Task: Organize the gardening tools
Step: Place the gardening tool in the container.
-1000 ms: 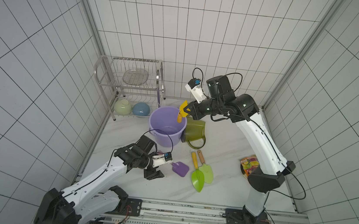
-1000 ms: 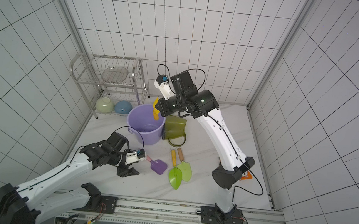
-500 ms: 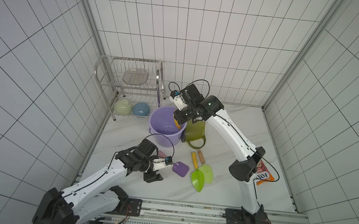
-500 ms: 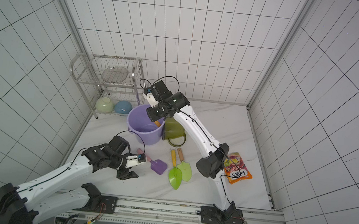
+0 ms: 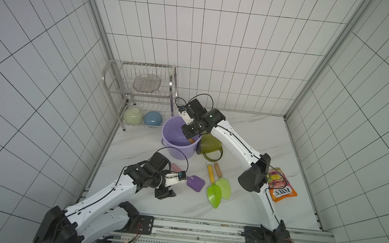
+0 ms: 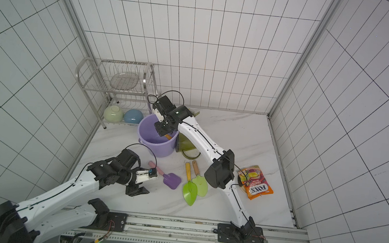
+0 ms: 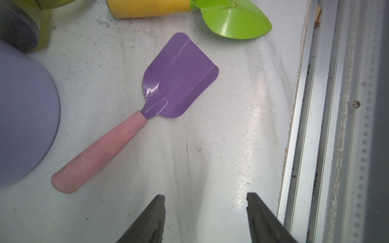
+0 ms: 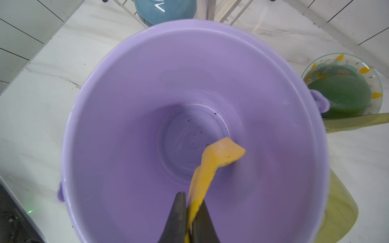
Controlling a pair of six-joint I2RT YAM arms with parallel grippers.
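The right gripper (image 8: 190, 199), jaws pinched on the yellow trowel (image 8: 212, 162), has dropped from above the rim down into the bucket (image 8: 88, 126) toward the table's (image 5: 261, 129) back-left corner, so release looks next. The left gripper (image 7: 205, 197) stays half open and empty near the front edge, just short of the purple trowel (image 7: 179, 77).

Right pincer (image 6: 163, 131) holds the yellow trowel (image 6: 168, 136) inside the purple bucket (image 6: 158, 149).
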